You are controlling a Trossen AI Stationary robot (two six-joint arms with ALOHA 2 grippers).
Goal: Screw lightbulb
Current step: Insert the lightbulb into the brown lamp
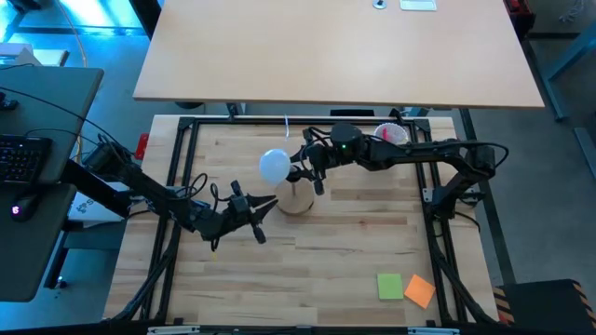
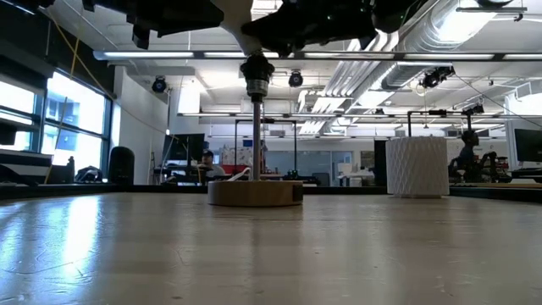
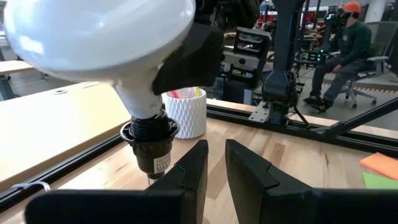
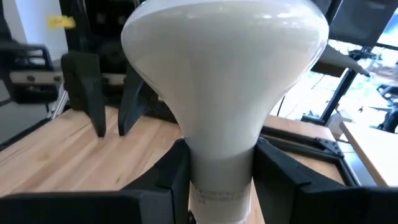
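The white lightbulb (image 1: 274,166) (image 4: 224,62) stands with its narrow base in the black socket (image 3: 152,146), which tops the post of the round wooden stand (image 1: 296,200) (image 2: 254,192). The globe leans toward the table's far left. My right gripper (image 4: 221,168) (image 1: 309,175) reaches in from the right and is closed on the bulb's neck. My left gripper (image 3: 216,165) (image 1: 268,207) hovers just left of the stand beside the socket. Its fingers are nearly together, and there is nothing between them. My right gripper pinches the bulb's tapering neck (image 4: 221,158), just below the globe, between its two fingers, one on each side. The fingers come in about level from the table's right and lie across the neck. The bulb's base stays in the socket, and the globe is tilted.
A white ribbed cup (image 1: 391,133) (image 2: 417,167) with coloured contents stands at the far right. Green (image 1: 389,286) and orange (image 1: 420,290) paper squares lie near the front right. A black frame rail (image 1: 186,126) rings the table. A seated person (image 3: 348,43) shows in the room behind.
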